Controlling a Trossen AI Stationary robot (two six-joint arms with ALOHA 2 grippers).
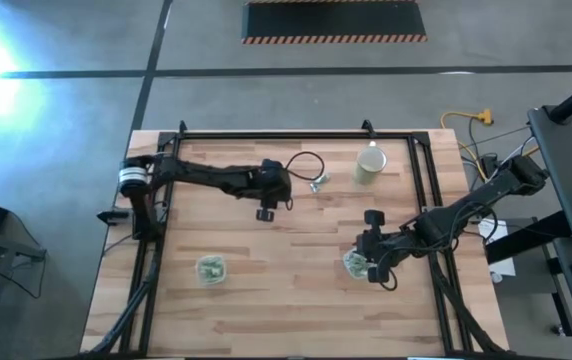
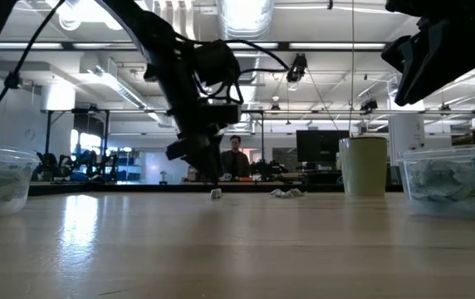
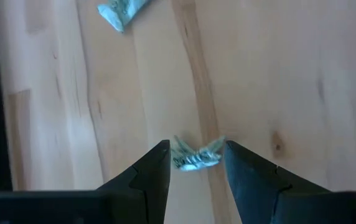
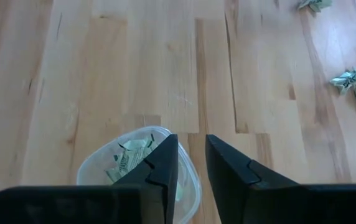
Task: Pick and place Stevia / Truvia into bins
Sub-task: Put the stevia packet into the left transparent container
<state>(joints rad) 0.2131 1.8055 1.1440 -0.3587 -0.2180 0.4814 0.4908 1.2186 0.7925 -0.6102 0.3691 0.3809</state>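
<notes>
On the pale planked table point(image 1: 296, 290), a crumpled sachet point(image 3: 195, 155) is bracketed by the left hand point(image 3: 195, 163).

Its two dark, wedge-shaped fingers point(image 3: 156, 171) are spread apart, and the creased green-and-white paper packet lies on the wood grain between their tips, not visibly pinched. Another twisted sachet point(image 3: 121, 10) is seen farther off on the wood. The right hand point(image 4: 192, 163) is held over a clear, round-cornered plastic bin point(image 4: 97, 171) filled with packets, its fingers parted by a narrow gap with nothing between them. A second clear bin point(image 1: 211, 269) is set near the left side, and an opaque beige cup point(image 1: 370, 166) stands towards the far edge.
</notes>
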